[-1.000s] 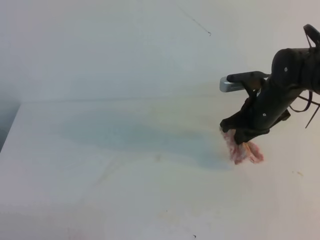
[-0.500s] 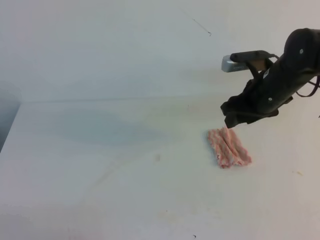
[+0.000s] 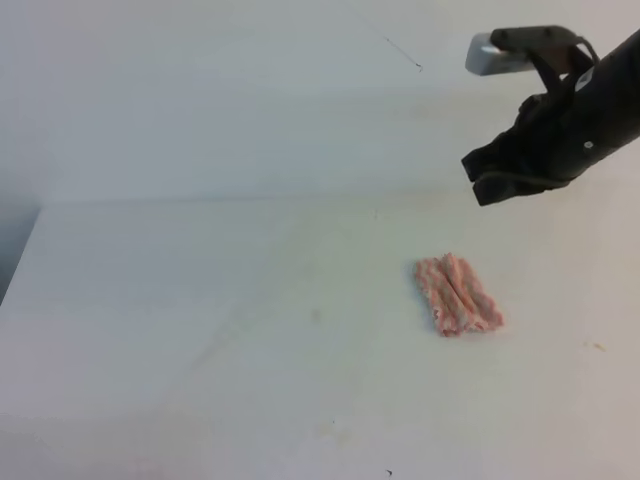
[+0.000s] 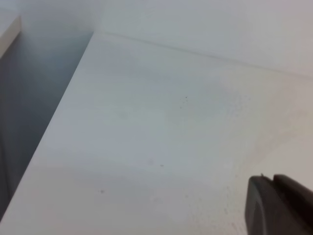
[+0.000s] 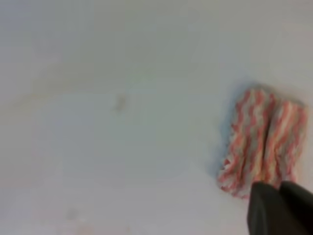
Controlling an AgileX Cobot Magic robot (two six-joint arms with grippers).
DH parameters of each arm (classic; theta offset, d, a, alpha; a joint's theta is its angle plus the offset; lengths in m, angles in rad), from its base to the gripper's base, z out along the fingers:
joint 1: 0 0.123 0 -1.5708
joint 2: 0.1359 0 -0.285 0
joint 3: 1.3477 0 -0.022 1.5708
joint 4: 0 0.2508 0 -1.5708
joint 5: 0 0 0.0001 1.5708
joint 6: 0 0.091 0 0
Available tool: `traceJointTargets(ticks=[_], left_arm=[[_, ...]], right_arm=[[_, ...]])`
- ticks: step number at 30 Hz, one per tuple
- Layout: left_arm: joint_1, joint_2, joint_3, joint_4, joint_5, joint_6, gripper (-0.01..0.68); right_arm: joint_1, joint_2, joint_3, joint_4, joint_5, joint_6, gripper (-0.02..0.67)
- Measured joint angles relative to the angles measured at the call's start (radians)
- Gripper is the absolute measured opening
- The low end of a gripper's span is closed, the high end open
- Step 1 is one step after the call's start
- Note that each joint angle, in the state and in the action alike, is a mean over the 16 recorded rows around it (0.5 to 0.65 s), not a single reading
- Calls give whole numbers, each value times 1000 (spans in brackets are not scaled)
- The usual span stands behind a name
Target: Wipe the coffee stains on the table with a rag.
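Observation:
The pink-and-white striped rag (image 3: 458,294) lies loose on the white table (image 3: 150,280), right of centre, folded along a centre crease. My right gripper (image 3: 492,180) hangs well above and to the right of it, fingers together and holding nothing. In the right wrist view the rag (image 5: 264,142) sits just beyond the two dark fingertips (image 5: 266,208). Of the coffee stains only a faint tan trace (image 3: 225,335) and a tiny speck (image 3: 315,316) show left of the rag. My left gripper (image 4: 276,205) shows only in its wrist view, fingers pressed together over bare table.
The table's left edge (image 3: 22,255) drops off to a dark gap. A white wall (image 3: 250,100) rises behind the table. Small dark specks (image 3: 389,472) dot the front of the table.
The right gripper let go of the rag and rose up and to the right. The rag, bunched under the fingers a second ago, now lies spread on the table.

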Motion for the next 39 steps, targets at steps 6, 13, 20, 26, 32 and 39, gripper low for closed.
traceJointTargets(ticks=[6,13,20,26,32,39], left_arm=[[0,0,11,0,-4,0,-1],[0,0,20,0,-6,0,-1],[0,0,17,0,-5,0,-1],[0,0,17,0,-4,0,-1],[0,0,6,0,0,0,-1],[0,0,0,0,0,0,-1]], right_arm=[[0,-177,88,-46,-15,43,19],[0,-443,289,-148,-81,147,2],[0,-702,497,-240,-141,234,0],[0,-845,588,-278,-153,260,0],[0,-899,611,-286,-153,265,0],[-6,-909,615,-283,-147,266,0]])
